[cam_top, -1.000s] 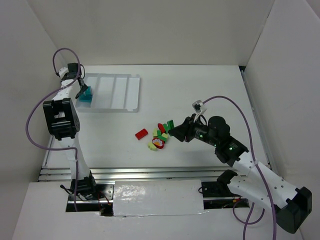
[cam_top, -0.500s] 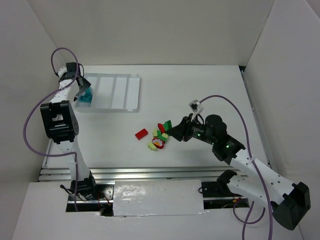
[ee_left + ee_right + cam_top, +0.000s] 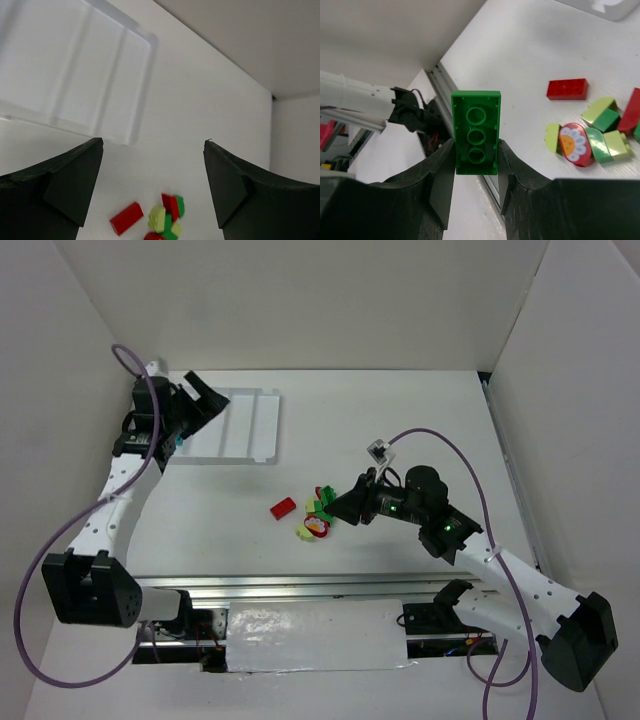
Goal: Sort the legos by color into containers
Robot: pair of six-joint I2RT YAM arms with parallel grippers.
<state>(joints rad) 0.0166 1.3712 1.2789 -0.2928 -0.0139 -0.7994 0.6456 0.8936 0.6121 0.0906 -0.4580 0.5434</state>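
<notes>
Gripped between the fingers of the right gripper (image 3: 475,150) is a green brick (image 3: 475,132), underside facing the wrist camera, its three tubes exposed and its long axis running out past the fingertips. From above, that gripper (image 3: 340,506) is seen just beside the pile (image 3: 318,512) of remaining legos near the table's middle; a lone red brick (image 3: 283,507) lies a little apart to the pile's left. The tray (image 3: 255,425) sits well apart, toward the far left, with four long compartments. Something teal (image 3: 175,441) is glimpsed at its left end, mostly hidden by the left arm.

The left gripper (image 3: 152,165) is spread wide and holds nothing; through its gap the tray (image 3: 75,75) and the pile (image 3: 167,220) are both seen.

The step in hand is judged to be handing the green brick over to the left gripper. It would be done well if the grip were kept firm until the left gripper has hold, since only the brick's near end is pinched. Room should be left for the left arm, which hangs over the tray's left end.
</notes>
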